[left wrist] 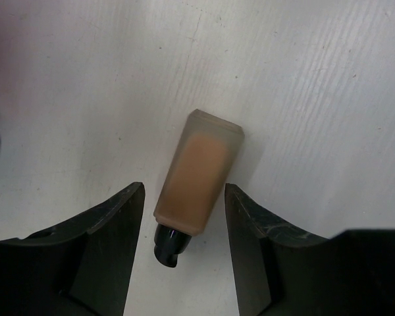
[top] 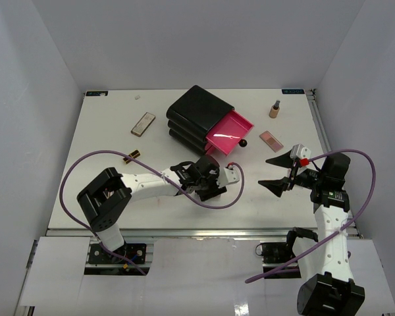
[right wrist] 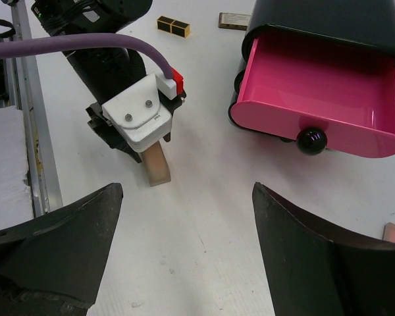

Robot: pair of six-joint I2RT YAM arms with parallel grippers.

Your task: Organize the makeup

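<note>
A beige foundation bottle [left wrist: 197,174] with a dark cap lies flat on the white table between my left gripper's [left wrist: 184,220] open fingers, cap toward the wrist; the fingers flank its lower end with thin gaps. The right wrist view shows its end [right wrist: 157,164] poking out under that gripper. From above the left gripper [top: 207,186] hides it. My right gripper [top: 280,172] is open and empty over bare table. A second foundation bottle [top: 274,108] stands at the back right. A pink palette [top: 271,139], a tan-and-silver case [top: 143,123] and a black-and-gold lipstick [top: 133,155] lie on the table.
A big black box [top: 196,112] stands at the back middle with one pink drawer [top: 229,130] pulled open and empty, its black knob [right wrist: 311,139] facing front. The left arm's purple cable [top: 234,197] loops over the table in front of the box.
</note>
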